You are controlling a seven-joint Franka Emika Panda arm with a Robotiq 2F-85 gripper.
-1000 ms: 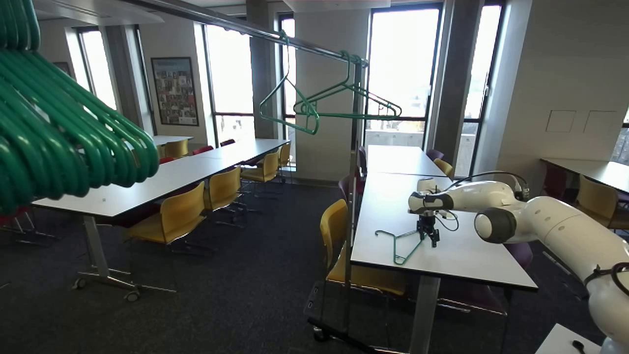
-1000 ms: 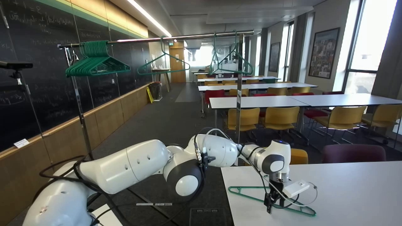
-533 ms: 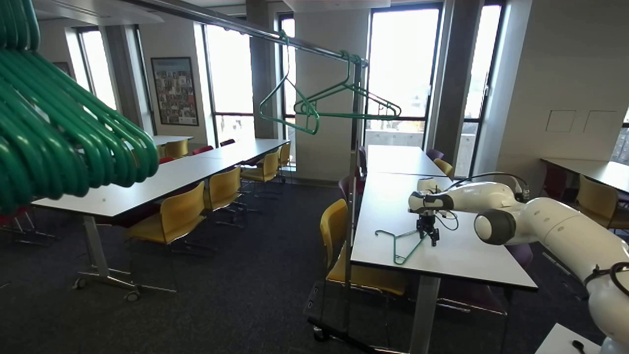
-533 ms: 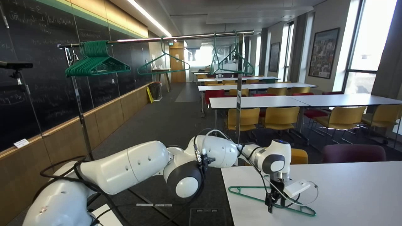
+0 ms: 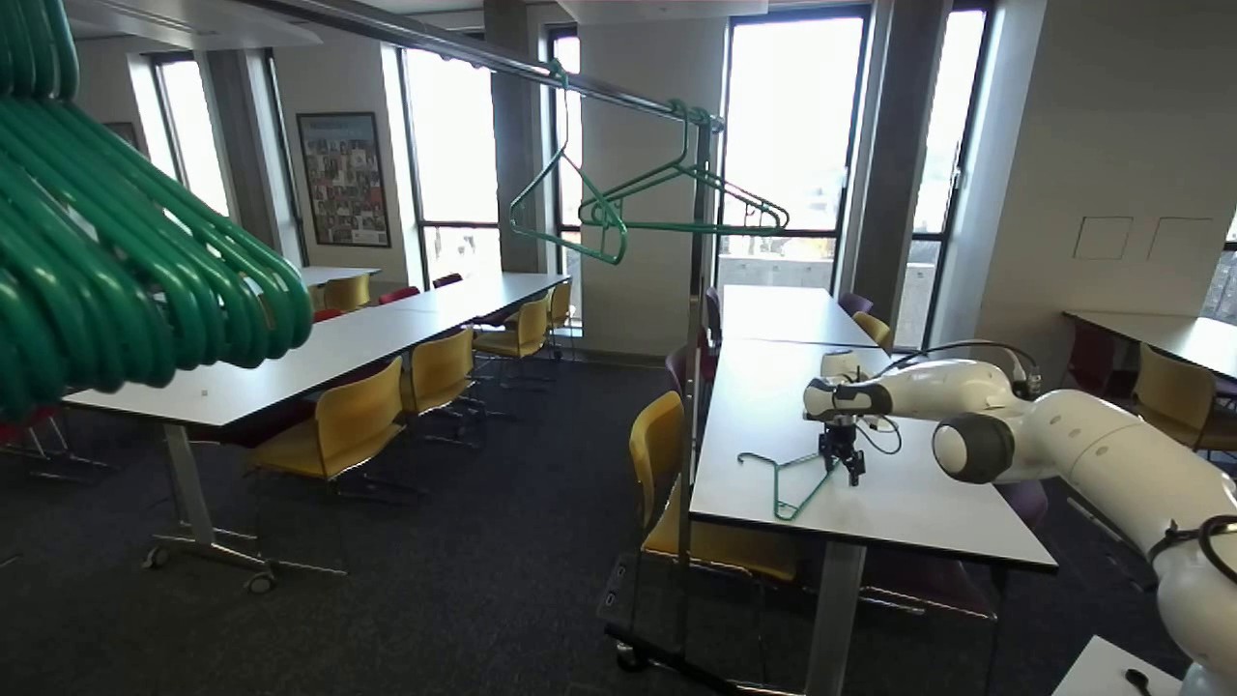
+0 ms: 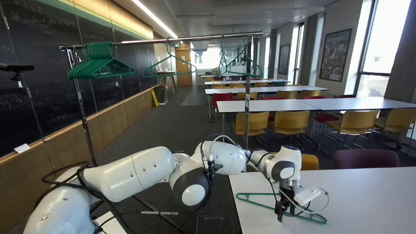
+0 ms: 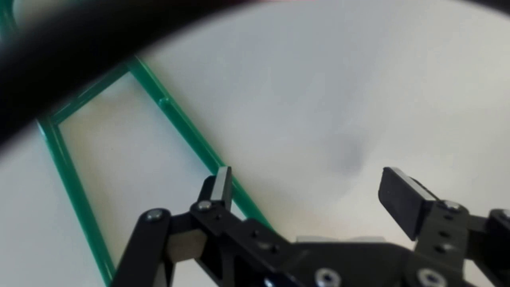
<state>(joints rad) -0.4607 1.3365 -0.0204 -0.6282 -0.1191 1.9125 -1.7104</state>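
Observation:
A green plastic hanger (image 5: pixel 777 491) lies flat on the white table (image 5: pixel 928 507), its hook pointing away from the arm. It also shows in an exterior view (image 6: pixel 256 202), partly hidden behind the gripper. My gripper (image 5: pixel 843 474) points down low over the table at the hanger's long bar. In the wrist view the gripper (image 7: pixel 306 171) has its fingers wide apart with nothing between them. The left finger overlaps a bar of the hanger (image 7: pixel 187 129) there; I cannot tell whether it touches. The right finger is over bare table.
A metal rack's rail (image 6: pixel 201 37) carries a bunch of green hangers (image 6: pixel 100 70) at one end and several spaced ones (image 6: pixel 169 66). The rack's post (image 5: pixel 692 387) stands beside the table. A yellow chair (image 5: pixel 657 435) is near the table's edge. A cable (image 6: pixel 326 203) loops from the wrist.
The arm's elbow has sunk very slightly. The gripper has barely shifted, its fingers still apart. The hanger has not moved.

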